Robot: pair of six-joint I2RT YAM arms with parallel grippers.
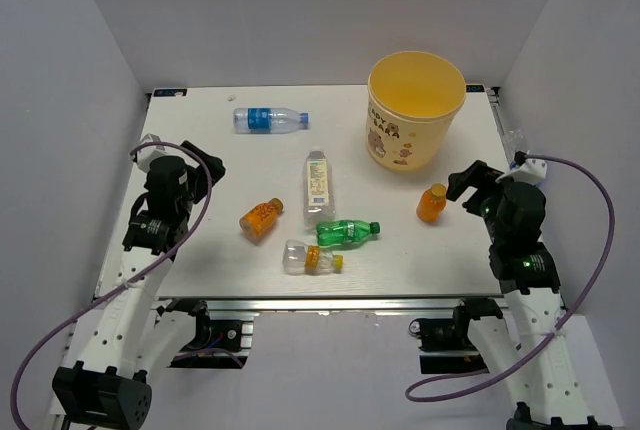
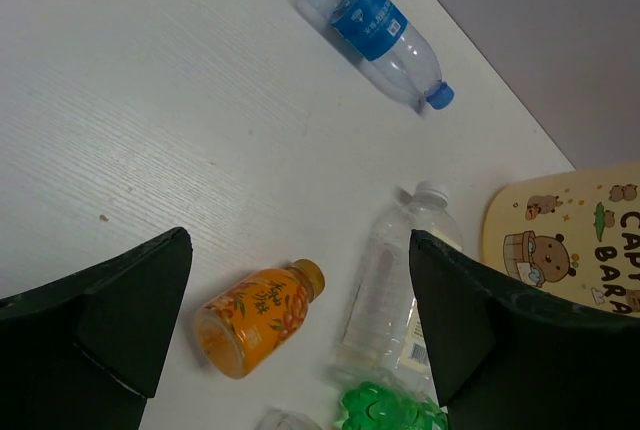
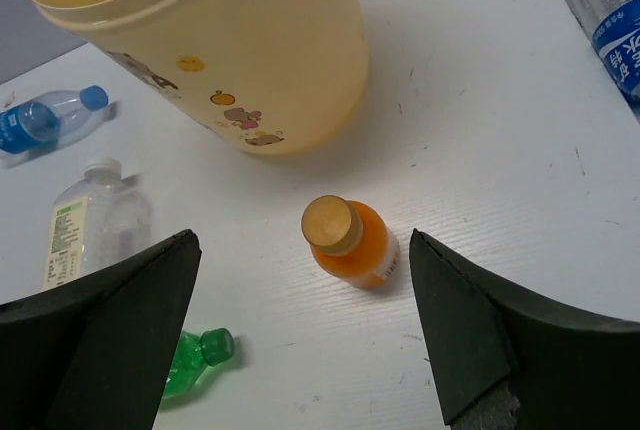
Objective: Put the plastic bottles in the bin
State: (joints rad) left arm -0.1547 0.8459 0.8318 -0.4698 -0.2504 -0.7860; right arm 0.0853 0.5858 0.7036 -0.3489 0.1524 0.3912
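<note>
The pale-yellow bin (image 1: 400,146) stands at the back right, also in the right wrist view (image 3: 250,60). A blue-labelled clear bottle (image 1: 268,120) lies at the back. A pale-labelled clear bottle (image 1: 318,188), a green bottle (image 1: 347,233), a lying orange bottle (image 1: 260,218) and a small clear bottle (image 1: 310,258) lie mid-table. An upright orange bottle (image 1: 432,203) stands before the bin. My left gripper (image 1: 205,172) is open and empty, to the left of the lying orange bottle (image 2: 255,318). My right gripper (image 1: 468,185) is open and empty, just to the right of the upright orange bottle (image 3: 350,242).
Another blue-labelled bottle (image 3: 608,5) lies at the table's right edge (image 1: 515,140). White walls close in the left, back and right sides. The table's front edge runs just ahead of the arm bases.
</note>
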